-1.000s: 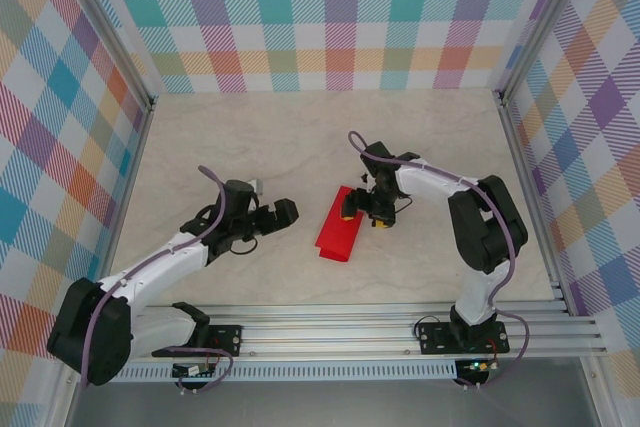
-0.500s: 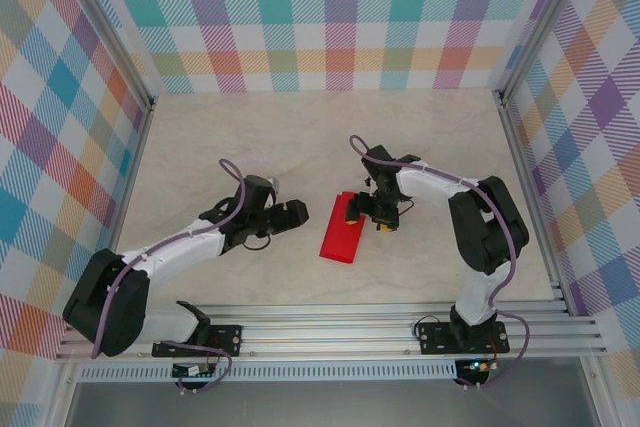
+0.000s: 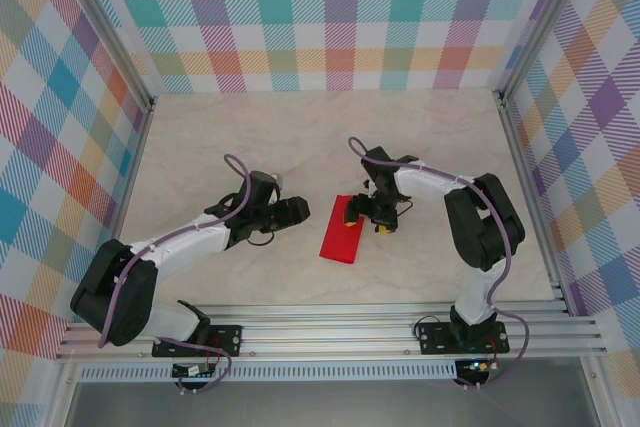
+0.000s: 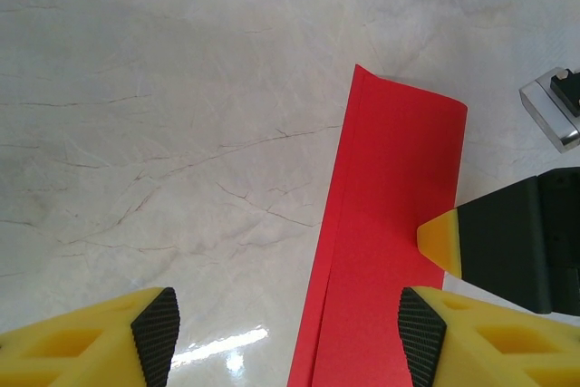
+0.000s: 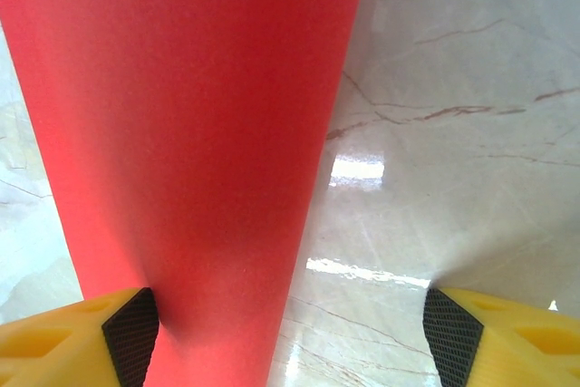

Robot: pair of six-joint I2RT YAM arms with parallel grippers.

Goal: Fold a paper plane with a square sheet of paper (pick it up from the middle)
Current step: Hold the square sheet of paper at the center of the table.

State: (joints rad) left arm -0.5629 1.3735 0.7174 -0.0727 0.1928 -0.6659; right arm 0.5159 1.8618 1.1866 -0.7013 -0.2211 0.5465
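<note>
The red sheet of paper (image 3: 338,237) lies flat on the table, folded into a long narrow strip, and is also seen at paper (image 4: 390,224) and paper (image 5: 199,133). My left gripper (image 3: 297,209) hovers just left of the strip, open. In the left wrist view the left gripper (image 4: 288,337) straddles the strip's left edge, where a thin folded layer shows. My right gripper (image 3: 364,220) is open at the strip's far end. One yellow fingertip (image 4: 442,240) rests on the strip's right edge. The right gripper (image 5: 290,337) has the paper against its left pad.
The marble-look table (image 3: 250,137) is walled by plaid panels on three sides. An aluminium rail (image 3: 340,332) with both arm bases runs along the near edge. A metal part of the right arm (image 4: 548,111) shows beside the strip.
My left arm has reached right, up to the strip, and its jaws have narrowed. The right gripper and the paper have hardly moved.
</note>
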